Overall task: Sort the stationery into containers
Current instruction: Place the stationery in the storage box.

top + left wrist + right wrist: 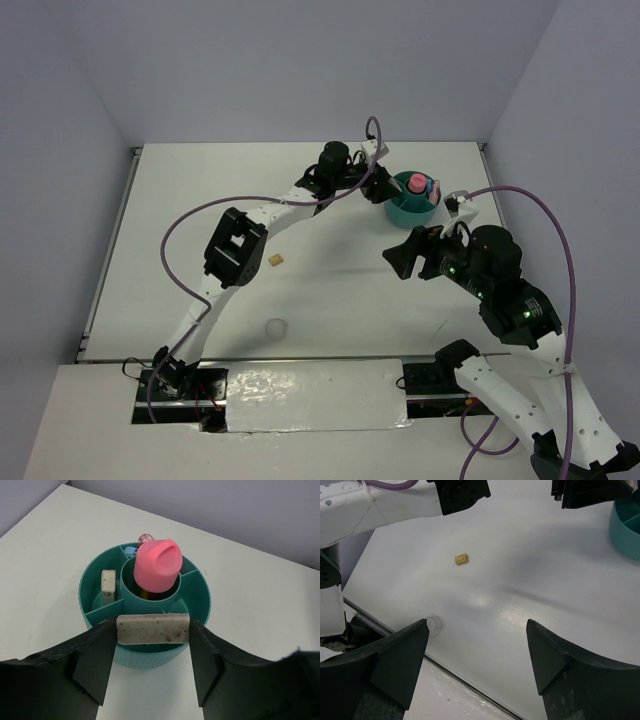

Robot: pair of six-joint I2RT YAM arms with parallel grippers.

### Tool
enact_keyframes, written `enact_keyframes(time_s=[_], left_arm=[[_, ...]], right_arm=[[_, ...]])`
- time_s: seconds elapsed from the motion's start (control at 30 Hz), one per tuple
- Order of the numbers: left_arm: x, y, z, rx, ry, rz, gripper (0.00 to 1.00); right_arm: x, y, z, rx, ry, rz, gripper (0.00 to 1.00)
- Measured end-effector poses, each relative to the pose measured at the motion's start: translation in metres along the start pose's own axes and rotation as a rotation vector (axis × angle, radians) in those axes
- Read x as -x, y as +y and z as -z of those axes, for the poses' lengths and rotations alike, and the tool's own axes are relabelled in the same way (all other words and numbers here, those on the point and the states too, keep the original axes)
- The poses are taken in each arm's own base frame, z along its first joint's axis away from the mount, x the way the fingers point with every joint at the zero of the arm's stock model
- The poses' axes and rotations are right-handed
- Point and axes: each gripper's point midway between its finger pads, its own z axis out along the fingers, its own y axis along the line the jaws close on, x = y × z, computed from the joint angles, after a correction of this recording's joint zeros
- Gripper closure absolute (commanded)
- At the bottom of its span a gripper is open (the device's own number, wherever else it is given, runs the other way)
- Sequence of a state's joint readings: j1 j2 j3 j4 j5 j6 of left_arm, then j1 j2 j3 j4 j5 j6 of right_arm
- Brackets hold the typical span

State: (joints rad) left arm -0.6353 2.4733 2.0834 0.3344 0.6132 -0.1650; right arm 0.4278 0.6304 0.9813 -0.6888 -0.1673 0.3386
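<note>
White counter [200, 200]. I'm pinching a speckled block [153, 629] in the left pincer [153, 632] over the organizer [150, 659], near slot, planning a slow drop; right pincer [476, 625] is gaping empty.

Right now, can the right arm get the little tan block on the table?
Probably yes: the right end effector is open and empty, with only bare table between it and the tan block.

The organizer [150, 656] is teal, its outer wall finely ribbed. The tube [157, 565] is bright pink. The speckled block [153, 628] is off-white with dark flecks, and the plain block [108, 580] left of centre is cream. At upper left, the small block [461, 559] is tan against the white counter [530, 570].
</note>
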Motion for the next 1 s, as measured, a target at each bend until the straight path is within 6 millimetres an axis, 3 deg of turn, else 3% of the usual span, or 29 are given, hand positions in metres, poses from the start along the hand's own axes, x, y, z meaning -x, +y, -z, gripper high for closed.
enact_keyframes(time_s=[0.47, 0.53, 0.63, 0.73, 0.87, 1.0], left_arm=[[-0.02, 0.008, -0.017, -0.022, -0.018, 0.04, 0.17], [-0.021, 0.008, -0.017, -0.02, -0.018, 0.05, 0.11], [-0.027, 0.006, -0.01, 0.001, -0.006, 0.067, 0.01], [-0.029, 0.003, 0.004, 0.046, 0.024, 0.087, 0.01], [0.009, -0.003, 0.04, 0.175, 0.03, 0.079, 0.01], [0.068, -0.011, 0.107, 0.418, -0.018, 0.103, 0.01]], right_arm=[[-0.001, 0.003, 0.0, 0.017, 0.007, 0.0, 0.15], [-0.002, 0.004, 0.0, 0.022, 0.009, 0.0, 0.15], [-0.002, 0.005, 0.0, 0.028, 0.01, 0.0, 0.15], [-0.001, 0.006, -0.002, 0.036, 0.011, 0.001, 0.15], [-0.003, 0.006, -0.006, 0.04, 0.015, 0.0, 0.15], [-0.007, 0.003, -0.01, 0.037, 0.019, -0.002, 0.15]])
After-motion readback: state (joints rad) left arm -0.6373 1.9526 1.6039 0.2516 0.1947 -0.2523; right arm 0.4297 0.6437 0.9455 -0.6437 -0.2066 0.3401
